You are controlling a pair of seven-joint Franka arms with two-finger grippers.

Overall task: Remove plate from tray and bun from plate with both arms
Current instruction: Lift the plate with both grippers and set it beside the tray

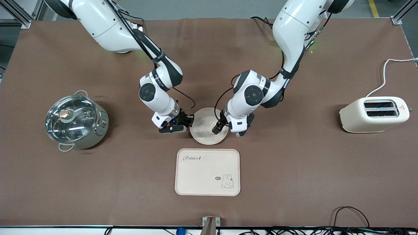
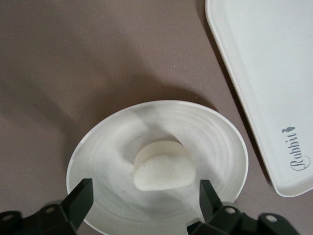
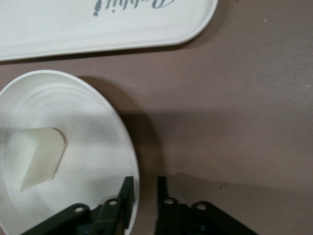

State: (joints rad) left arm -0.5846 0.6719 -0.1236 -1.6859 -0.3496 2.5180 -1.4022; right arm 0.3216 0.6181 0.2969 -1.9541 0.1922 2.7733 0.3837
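Observation:
The round cream plate rests on the brown table, a little farther from the front camera than the rabbit tray. The off-white bun lies on the plate. My left gripper is low over the plate and wide open. In the left wrist view its fingers stand either side of the bun without touching it. My right gripper is at the plate's rim toward the right arm's end. In the right wrist view it is narrowly open astride the rim of the plate, with a gap at the outer finger.
The rectangular cream tray with a rabbit drawing lies nearer to the front camera than the plate. A steel pot with a glass lid stands toward the right arm's end. A cream toaster stands toward the left arm's end.

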